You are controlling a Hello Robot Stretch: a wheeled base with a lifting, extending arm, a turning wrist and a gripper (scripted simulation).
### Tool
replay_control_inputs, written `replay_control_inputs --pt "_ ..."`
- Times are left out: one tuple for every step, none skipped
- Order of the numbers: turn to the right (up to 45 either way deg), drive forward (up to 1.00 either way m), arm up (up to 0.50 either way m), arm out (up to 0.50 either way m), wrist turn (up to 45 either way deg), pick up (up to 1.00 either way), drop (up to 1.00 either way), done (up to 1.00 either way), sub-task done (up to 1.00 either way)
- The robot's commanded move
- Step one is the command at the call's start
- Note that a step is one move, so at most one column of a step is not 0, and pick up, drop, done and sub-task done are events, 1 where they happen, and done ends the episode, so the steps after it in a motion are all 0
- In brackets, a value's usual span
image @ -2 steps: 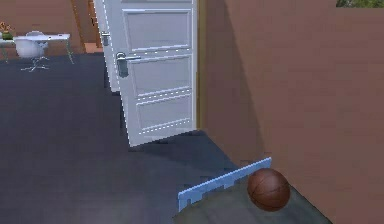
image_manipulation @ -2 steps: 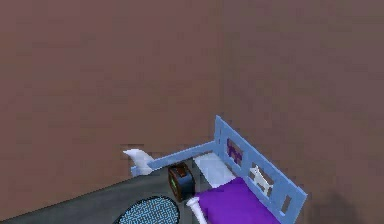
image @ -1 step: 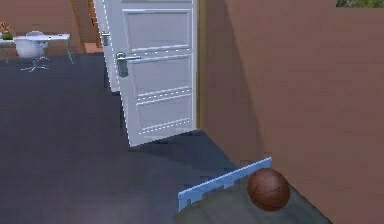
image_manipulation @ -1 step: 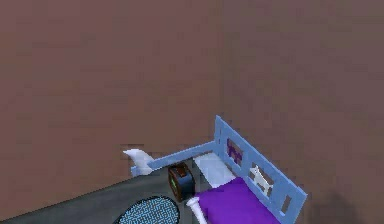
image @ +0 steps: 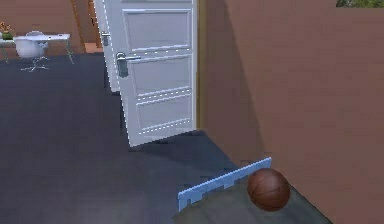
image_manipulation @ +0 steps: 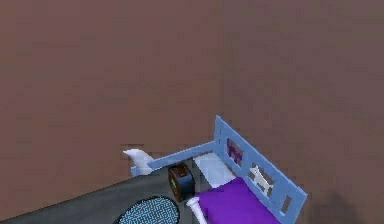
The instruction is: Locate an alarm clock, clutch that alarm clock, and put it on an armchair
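Locating the alarm clock seems unfinished, a dark box (image_manipulation: 182, 180) at six o'clock on the bed (image_manipulation: 235, 205) worth checking; grasp and armchair placement remain; gripper state cannot be told.

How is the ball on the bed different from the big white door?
The ball is round and orange-brown; the door is flat, panelled and white. The ball is small and sits low on the dark bed beside a blue board; the door is tall and stands upright, swung open. Both are close to the brown wall.
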Motion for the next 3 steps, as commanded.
replay_control_inputs --pt "0.0 0.0 0.0 0.42 0.0 0.0 0.0 0.0 0.0" --pt "0.0 0.0 0.0 0.0 45.0 0.0 0.0 0.0 0.0" --pt "0.0 0.0 0.0 0.0 45.0 0.0 0.0 0.0 0.0"
